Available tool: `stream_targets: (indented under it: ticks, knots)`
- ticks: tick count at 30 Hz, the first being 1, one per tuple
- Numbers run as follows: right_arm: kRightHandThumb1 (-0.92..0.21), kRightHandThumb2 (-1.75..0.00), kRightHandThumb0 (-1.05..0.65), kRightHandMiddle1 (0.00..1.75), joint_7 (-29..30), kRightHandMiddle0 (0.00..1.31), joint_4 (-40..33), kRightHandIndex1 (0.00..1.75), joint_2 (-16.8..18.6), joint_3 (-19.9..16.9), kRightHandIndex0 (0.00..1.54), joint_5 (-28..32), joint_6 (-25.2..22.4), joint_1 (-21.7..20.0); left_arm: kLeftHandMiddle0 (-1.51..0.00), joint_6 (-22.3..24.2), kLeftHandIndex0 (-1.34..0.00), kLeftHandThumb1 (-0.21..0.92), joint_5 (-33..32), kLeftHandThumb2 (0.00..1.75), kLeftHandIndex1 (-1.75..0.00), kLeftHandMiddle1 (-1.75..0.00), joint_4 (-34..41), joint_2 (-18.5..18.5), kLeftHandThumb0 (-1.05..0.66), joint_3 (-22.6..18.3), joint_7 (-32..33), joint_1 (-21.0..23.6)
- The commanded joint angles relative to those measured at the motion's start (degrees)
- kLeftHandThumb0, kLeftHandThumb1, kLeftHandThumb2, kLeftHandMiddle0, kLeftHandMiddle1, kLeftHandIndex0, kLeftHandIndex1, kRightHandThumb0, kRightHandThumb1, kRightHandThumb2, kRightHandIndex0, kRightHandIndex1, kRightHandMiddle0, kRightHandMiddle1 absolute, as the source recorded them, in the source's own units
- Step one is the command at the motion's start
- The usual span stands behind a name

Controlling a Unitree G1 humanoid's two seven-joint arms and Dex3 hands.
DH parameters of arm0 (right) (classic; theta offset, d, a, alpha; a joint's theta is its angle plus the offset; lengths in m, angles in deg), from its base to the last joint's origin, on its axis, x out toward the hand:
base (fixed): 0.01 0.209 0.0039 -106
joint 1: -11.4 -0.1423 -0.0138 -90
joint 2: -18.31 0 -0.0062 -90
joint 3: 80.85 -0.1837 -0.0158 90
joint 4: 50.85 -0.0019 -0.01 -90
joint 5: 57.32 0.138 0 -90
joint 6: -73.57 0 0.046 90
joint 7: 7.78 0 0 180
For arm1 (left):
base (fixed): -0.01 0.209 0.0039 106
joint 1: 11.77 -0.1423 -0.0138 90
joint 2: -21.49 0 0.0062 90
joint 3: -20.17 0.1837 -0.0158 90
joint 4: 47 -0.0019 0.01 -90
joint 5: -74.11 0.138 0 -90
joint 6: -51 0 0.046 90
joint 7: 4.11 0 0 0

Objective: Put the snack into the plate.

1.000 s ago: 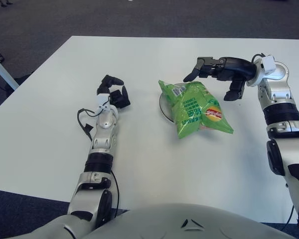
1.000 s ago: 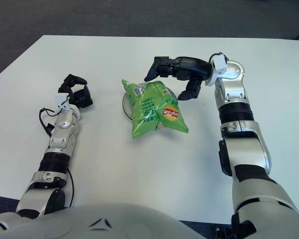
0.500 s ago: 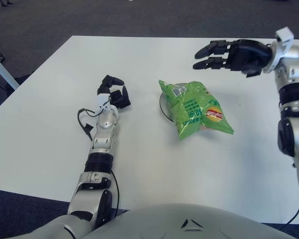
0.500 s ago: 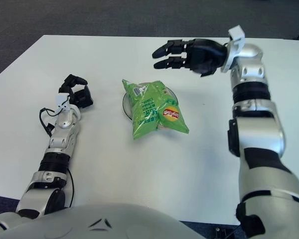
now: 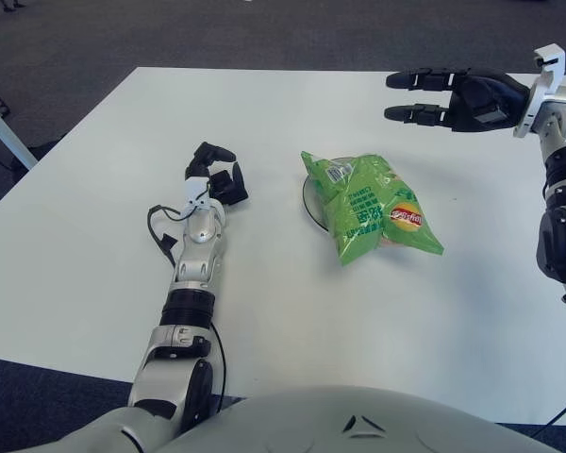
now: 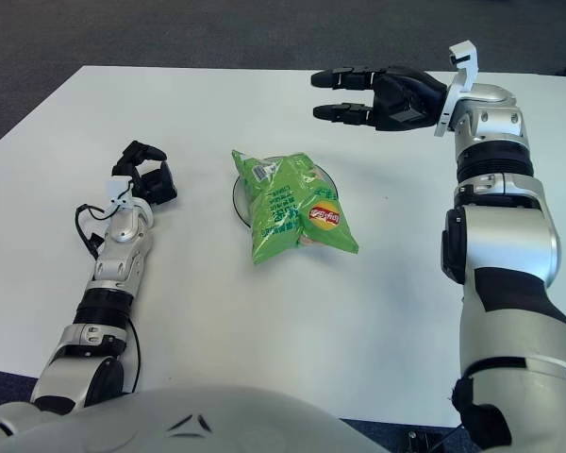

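A green snack bag [image 5: 373, 207] lies on a small round plate [image 5: 308, 195], covering most of it and overhanging toward the front right. My right hand [image 5: 443, 97] is raised above the table behind and to the right of the bag, fingers spread, holding nothing. My left hand [image 5: 217, 175] rests on the table to the left of the plate with its fingers curled, empty.
The white table [image 5: 94, 236] has its far edge behind the right hand and its left edge beyond the left arm. A thin black cable [image 5: 160, 231] loops beside the left forearm. Dark carpet surrounds the table.
My right hand has lifted up and away from the bag toward the back right, its fingers opening out straight. The bag, plate and left hand have not moved.
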Motion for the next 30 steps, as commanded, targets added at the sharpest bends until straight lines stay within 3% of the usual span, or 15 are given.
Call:
stream_targets:
  ticks: [1,3,4,8,10,11,15,16,19,22,23,26,30]
  knots:
    - [-0.92,-0.47,-0.96,0.40,-0.14,0.00,-9.72,0.20,3.59,-3.00,0.02,4.86,0.51,2.33,-1.28,0.57,-0.61,0.32,0.02,1.31,-1.75,-1.75,-5.22,-2.79,-0.48,0.58,-0.08,-8.03]
    - [-0.92,-0.53,-0.87,0.60,1.85,0.00,-4.41,0.34,5.68,-5.71,0.02,4.58,11.21,4.66,-1.28,0.38,-0.60,0.33,0.06,1.30,-1.75,-1.75,-5.26,-2.75,-0.47,0.62,-0.14,-8.06]
    - [-0.92,-0.57,-0.85,0.66,2.81,0.00,-3.31,0.40,6.12,-6.53,0.01,4.51,13.90,5.43,-1.28,0.34,-0.60,0.33,0.04,1.29,-1.75,-1.75,-5.28,-2.69,-0.47,0.60,-0.21,-8.03]
    - [-0.92,-0.64,-0.85,0.65,6.16,0.00,-16.16,0.48,6.11,-7.83,0.00,7.90,4.76,8.91,-1.27,-0.22,-0.61,0.32,-0.06,1.31,-1.75,-1.75,-5.48,-2.46,-0.48,0.66,-0.58,-8.06]
    - [-0.89,-0.63,-0.85,0.59,6.12,0.00,-14.35,0.50,5.52,-7.71,0.00,7.26,5.31,8.14,-1.28,-0.07,-0.62,0.31,-0.13,1.33,-1.75,-1.75,-5.51,-2.46,-0.48,0.60,-0.63,-8.04]
    - [-0.81,-0.64,-0.79,0.55,6.54,0.00,-12.79,0.50,5.07,-7.56,0.00,6.10,8.22,8.20,-1.28,0.04,-0.62,0.30,-0.16,1.33,-1.75,-1.75,-5.59,-2.45,-0.48,0.53,-0.61,-8.00]
    - [-0.68,-0.71,-0.75,0.56,11.30,0.00,-8.61,0.63,4.98,-6.98,0.00,1.88,17.87,9.34,-1.28,0.56,-0.63,0.29,-0.07,1.34,-1.75,-1.75,-5.61,-2.50,-0.49,0.42,-0.34,-7.89]
    - [-0.63,-0.77,-0.69,0.61,15.59,0.00,-8.11,0.70,5.72,-6.81,0.03,0.40,18.81,10.08,-1.28,0.68,-0.63,0.29,-0.01,1.34,-1.75,-1.75,-5.57,-2.49,-0.49,0.45,-0.32,-7.88]
    - [-0.50,-1.01,-0.51,1.01,26.03,0.00,-7.63,0.96,7.92,-7.14,0.18,-1.90,18.85,12.34,-1.29,0.53,-0.62,0.30,0.09,1.33,-1.75,-1.75,-5.78,-2.36,-0.48,0.51,-0.44,-7.82]
    - [-0.46,-1.12,-0.42,1.33,33.87,0.00,-9.16,1.12,9.43,-8.25,0.26,-2.08,16.47,13.46,-1.29,0.02,-0.61,0.31,0.23,1.32,-1.75,-1.75,-5.95,-2.30,-0.48,0.56,-0.42,-7.83]
    - [-0.57,-0.98,-0.40,1.48,35.68,0.10,-9.58,1.18,9.74,-8.47,0.28,-2.11,16.00,13.58,-1.29,-0.07,-0.61,0.31,0.27,1.32,-1.75,-1.75,-5.97,-2.30,-0.48,0.57,-0.36,-7.84]
    - [-0.69,-0.83,-0.38,1.66,39.26,0.23,-9.72,1.26,10.41,-8.74,0.31,-2.09,15.49,13.47,-1.29,-0.15,-0.61,0.31,0.34,1.32,-1.75,-1.75,-5.99,-2.26,-0.48,0.53,-0.24,-7.82]
    - [-0.69,-0.84,-0.38,1.72,45.97,0.30,-8.50,1.35,12.25,-9.55,0.33,-2.33,14.52,13.29,-1.29,-0.14,-0.62,0.30,0.29,1.33,-1.75,-1.75,-5.97,-2.14,-0.48,0.46,-0.33,-7.80]
